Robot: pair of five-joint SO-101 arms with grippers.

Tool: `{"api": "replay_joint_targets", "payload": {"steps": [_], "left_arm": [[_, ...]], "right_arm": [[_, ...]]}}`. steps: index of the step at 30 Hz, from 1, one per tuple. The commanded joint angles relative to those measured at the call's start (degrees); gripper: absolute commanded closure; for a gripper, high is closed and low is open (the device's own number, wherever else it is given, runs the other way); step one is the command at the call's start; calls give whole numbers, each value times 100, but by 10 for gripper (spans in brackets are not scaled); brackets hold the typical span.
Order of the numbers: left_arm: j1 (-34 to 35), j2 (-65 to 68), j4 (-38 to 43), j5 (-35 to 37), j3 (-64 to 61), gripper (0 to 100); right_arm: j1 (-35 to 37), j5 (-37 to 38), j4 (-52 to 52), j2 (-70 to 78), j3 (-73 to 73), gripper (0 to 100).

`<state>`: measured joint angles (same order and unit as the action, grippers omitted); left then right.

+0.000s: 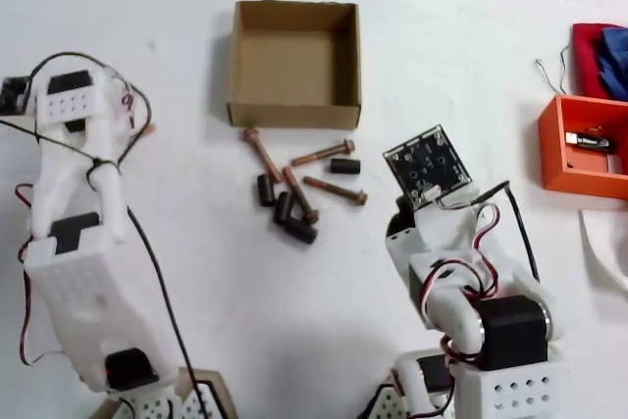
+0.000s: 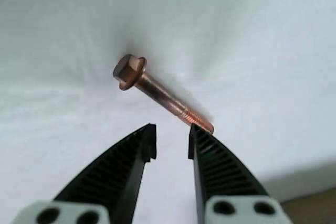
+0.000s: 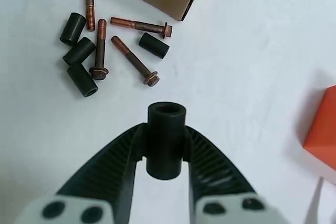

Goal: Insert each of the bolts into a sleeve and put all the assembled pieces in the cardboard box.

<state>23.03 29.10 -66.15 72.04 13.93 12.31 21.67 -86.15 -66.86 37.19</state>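
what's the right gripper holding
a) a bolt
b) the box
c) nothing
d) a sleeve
d: a black sleeve stands upright, clamped in the right gripper.
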Motion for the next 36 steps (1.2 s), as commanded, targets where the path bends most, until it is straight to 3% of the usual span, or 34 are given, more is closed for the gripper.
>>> {"api": "replay_joint_targets", "payload": {"steps": [1, 14, 27, 36], "left_arm": [[62, -26, -44, 167, 242, 872], [149, 571, -35, 862, 295, 872], [378, 1125, 26, 545, 716, 872], [387, 264, -132, 571, 716, 872]], "right_arm": [[-31, -18, 13, -101, -26, 978], [-31, -18, 4, -110, -26, 978], [-31, -18, 13, -101, -26, 978], [-31, -18, 22, -75, -26, 978]]}}
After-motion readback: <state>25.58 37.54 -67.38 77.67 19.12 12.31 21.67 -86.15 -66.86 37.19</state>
